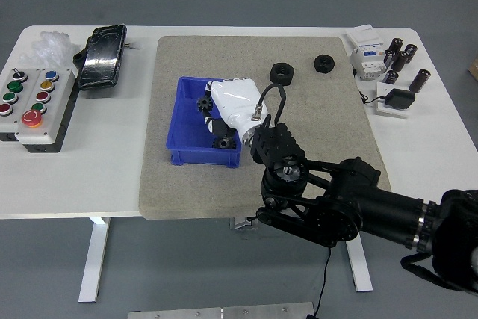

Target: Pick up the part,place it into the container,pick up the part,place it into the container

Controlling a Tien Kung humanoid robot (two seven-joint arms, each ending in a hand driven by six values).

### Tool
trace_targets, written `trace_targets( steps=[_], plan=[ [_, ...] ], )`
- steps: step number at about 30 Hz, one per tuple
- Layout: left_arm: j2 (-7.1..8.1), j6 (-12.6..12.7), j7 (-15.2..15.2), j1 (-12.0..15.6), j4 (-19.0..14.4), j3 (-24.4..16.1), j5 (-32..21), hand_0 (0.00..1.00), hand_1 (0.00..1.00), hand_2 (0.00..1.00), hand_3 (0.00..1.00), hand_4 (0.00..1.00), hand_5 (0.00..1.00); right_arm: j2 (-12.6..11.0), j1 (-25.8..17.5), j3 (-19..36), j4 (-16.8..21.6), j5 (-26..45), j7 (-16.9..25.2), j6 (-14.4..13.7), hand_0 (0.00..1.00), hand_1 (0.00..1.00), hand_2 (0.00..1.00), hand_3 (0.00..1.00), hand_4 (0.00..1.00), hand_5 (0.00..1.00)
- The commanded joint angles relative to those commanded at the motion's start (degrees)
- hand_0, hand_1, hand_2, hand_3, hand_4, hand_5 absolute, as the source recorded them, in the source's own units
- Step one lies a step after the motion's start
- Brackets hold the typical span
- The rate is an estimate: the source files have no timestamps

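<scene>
- The right hand (224, 110), white with black fingers, is over the blue container (187, 128), above its right half
- Its fingers are curled around a small black gear part (203, 104), which is held at the left side of the hand, above the inside of the container
- A second black gear part (222, 142) lies on the container floor, at about 5 o'clock from the container's middle, partly hidden under the hand
- The black right arm (351, 211) comes in from the lower right corner and crosses the gray mat (314, 132)
- The container stands on the left half of the mat
- Two black nuts are on the mat at about 2 o'clock from the container: the larger nut (281, 73) nearer, the smaller nut (323, 61) farther right, apart from each other
- At the left end of the white table (89, 177) is a button box (33, 102) with colored buttons; at its 1 o'clock lies a black wrapped object (102, 56)
- At the table's right end are black cylinders (399, 57) and a white device (366, 61)
- No writing or brand can be read on any object; print is too small to tell
</scene>
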Motion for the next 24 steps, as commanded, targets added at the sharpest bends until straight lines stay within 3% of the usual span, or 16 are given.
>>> trace_targets(
  steps=[3, 4, 9, 10, 12, 15, 16, 24],
  plan=[
    [-0.11, -0.1, 0.0, 0.1, 0.0, -0.1, 0.2, 0.718, 0.714, 0.729, 0.832, 0.803, 0.540, 0.0, -0.5, 0.3, -0.2, 0.1, 0.0, 0.7, 0.207, 0.410, 0.248, 0.685, 0.443, 0.287],
    [-0.10, -0.1, 0.0, 0.1, 0.0, -0.2, 0.3, 0.718, 0.714, 0.729, 0.832, 0.803, 0.541, 0.0, -0.7, 0.5, -0.1, 0.0, 0.0, 0.8, 0.210, 0.398, 0.252, 0.728, 0.745, 0.360],
    [0.22, -0.1, -0.2, 0.2, 0.0, -0.4, 0.8, 0.718, 0.714, 0.729, 0.832, 0.803, 0.541, -0.7, -2.2, 3.1, 1.4, -1.8, 0.0, 0.6, 0.210, 0.398, 0.252, 0.728, 0.745, 0.360],
    [0.27, -0.1, -0.3, 0.1, 0.0, -0.5, 0.9, 0.718, 0.714, 0.729, 0.832, 0.803, 0.541, -0.9, -2.5, 3.6, 1.8, -2.2, 0.0, 0.4, 0.213, 0.400, 0.259, 0.747, 0.808, 0.423],
    [0.34, -0.2, -0.3, 0.1, 0.0, -0.7, 1.3, 0.718, 0.714, 0.729, 0.832, 0.803, 0.541, -1.5, -3.0, 5.1, 2.7, -3.1, 0.0, -0.2, 0.213, 0.400, 0.259, 0.747, 0.808, 0.423],
    [0.37, -0.3, -0.3, 0.0, 0.0, -1.1, 2.1, 0.718, 0.714, 0.729, 0.832, 0.803, 0.541, -2.4, -4.0, 7.0, 4.1, -4.1, 0.0, -1.3, 0.213, 0.400, 0.259, 0.747, 0.808, 0.423],
    [0.41, -0.4, -0.3, -0.1, 0.0, -1.2, 2.3, 0.718, 0.715, 0.729, 0.831, 0.804, 0.540, -2.7, -4.4, 7.6, 4.6, -4.2, 0.0, -1.8, 0.215, 0.414, 0.320, 0.742, 0.832, 0.478],
    [0.89, -0.6, -0.5, -0.7, 0.0, -1.4, 3.0, 0.718, 0.715, 0.729, 0.832, 0.803, 0.539, -5.3, -8.4, 12.8, 8.2, -5.4, 0.0, -5.1, 0.216, 0.425, 0.334, 0.735, 0.835, 0.498]
  ],
)
